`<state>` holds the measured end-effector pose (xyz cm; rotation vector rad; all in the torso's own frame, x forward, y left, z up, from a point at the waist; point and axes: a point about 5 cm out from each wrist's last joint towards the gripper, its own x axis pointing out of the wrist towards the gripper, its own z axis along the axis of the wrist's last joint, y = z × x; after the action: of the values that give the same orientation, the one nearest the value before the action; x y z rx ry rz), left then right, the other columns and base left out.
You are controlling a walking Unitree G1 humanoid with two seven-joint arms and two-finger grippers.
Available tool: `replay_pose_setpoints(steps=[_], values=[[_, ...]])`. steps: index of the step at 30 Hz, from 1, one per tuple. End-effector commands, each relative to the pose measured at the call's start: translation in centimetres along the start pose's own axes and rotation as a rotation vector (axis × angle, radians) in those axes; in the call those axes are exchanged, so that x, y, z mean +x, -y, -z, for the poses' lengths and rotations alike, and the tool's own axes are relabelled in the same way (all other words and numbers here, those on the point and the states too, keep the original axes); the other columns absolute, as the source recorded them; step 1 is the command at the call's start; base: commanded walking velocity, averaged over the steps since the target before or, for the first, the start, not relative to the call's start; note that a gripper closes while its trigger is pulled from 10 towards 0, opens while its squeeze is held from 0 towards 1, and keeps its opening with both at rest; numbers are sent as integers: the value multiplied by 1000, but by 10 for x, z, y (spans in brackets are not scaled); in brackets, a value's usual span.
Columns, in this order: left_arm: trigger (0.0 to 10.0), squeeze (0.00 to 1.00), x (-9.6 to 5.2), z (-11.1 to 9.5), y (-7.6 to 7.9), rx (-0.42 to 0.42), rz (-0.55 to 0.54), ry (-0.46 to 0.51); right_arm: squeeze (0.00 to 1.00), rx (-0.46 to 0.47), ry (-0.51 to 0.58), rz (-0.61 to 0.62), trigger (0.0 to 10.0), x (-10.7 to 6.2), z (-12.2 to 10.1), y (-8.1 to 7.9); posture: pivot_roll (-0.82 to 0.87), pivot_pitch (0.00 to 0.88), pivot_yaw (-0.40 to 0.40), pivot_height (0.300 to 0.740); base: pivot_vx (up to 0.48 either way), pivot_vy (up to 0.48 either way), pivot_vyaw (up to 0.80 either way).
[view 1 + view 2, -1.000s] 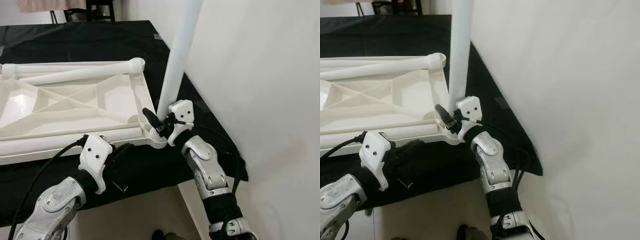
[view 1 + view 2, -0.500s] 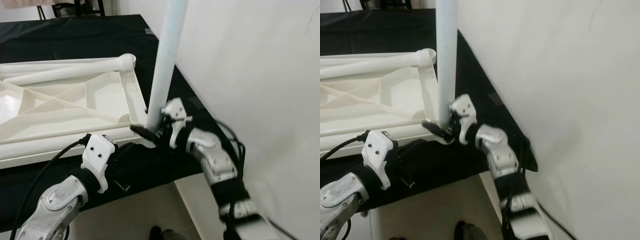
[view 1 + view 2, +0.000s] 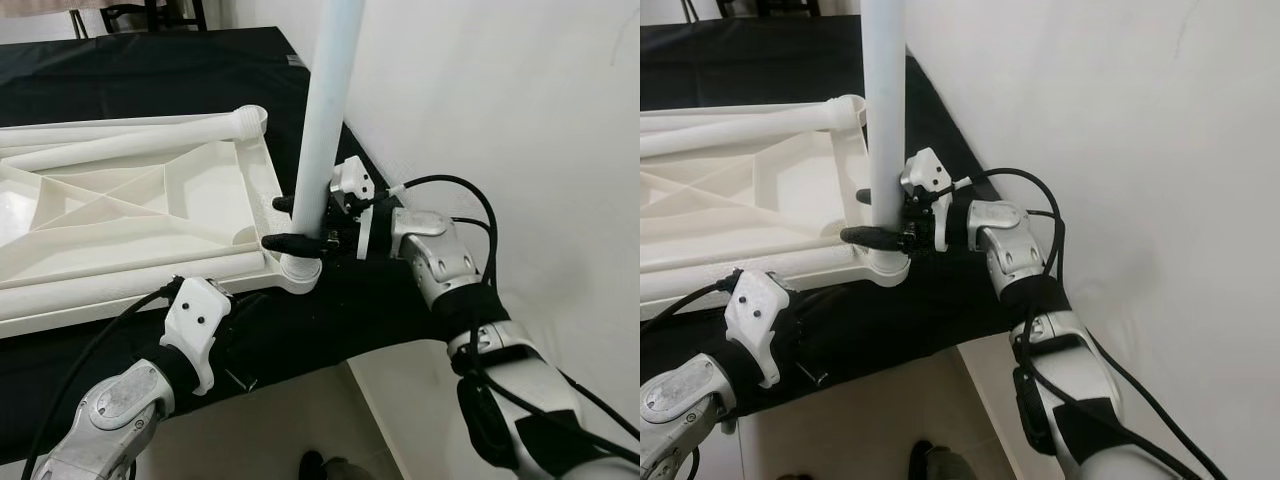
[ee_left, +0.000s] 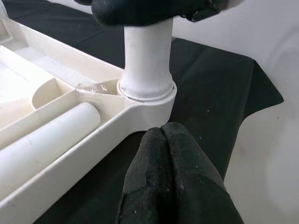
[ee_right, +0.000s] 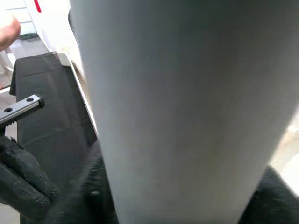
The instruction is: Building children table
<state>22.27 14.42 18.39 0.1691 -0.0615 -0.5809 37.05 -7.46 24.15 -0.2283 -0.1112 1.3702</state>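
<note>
An upside-down white plastic table top (image 3: 130, 215) lies on a black-covered table. A white leg (image 3: 322, 120) stands upright in the socket (image 3: 300, 272) at its near right corner. My right gripper (image 3: 300, 222) comes in from the right and is shut on the leg just above the socket, one black finger behind it and one in front. In the right wrist view the leg (image 5: 187, 102) is very close. My left gripper (image 4: 163, 177) is shut on nothing and hovers over the black cloth just in front of the socket (image 4: 147, 93). Three more legs (image 3: 130, 280) lie flat in the top.
A white wall (image 3: 500, 120) stands close on the right, beside the table's right edge. The black cloth (image 3: 150, 70) stretches far behind the table top. The table's front edge drops to a pale floor (image 3: 300, 430). Dark chair legs (image 3: 150, 12) stand at the far end.
The leg has gone from leaning right to upright in the socket. My right arm has swung out to the right and now grips the leg from the side. The left gripper has stayed put.
</note>
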Motion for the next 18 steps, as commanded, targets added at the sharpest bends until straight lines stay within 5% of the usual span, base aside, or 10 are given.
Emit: replay_pose_setpoints(steps=[1,7,13,16,17,18], values=[[10000,0,-1,3,2,0,13,-16,0,-9,10,-30,0,2,-6,1,127,240,-157,740,0,0,0],[10000,0,-3,3,2,1,9,-18,0,0,-17,-57,0,-11,3,5,120,240,-160,740,0,0,0],[10000,0,-5,4,-1,1,1,-19,0,8,-80,129,0,-32,29,0,98,243,-166,740,0,0,0],[10000,0,-7,6,-2,6,-2,-28,0,67,-97,283,0,-33,49,-13,91,243,-175,740,0,0,0],[10000,0,-8,5,-4,11,-2,-33,0,160,-133,689,0,-33,75,-26,82,254,-166,740,0,0,0],[10000,0,-9,6,-5,14,0,-38,0,85,-165,826,0,-36,77,-40,85,271,-137,740,0,0,0]])
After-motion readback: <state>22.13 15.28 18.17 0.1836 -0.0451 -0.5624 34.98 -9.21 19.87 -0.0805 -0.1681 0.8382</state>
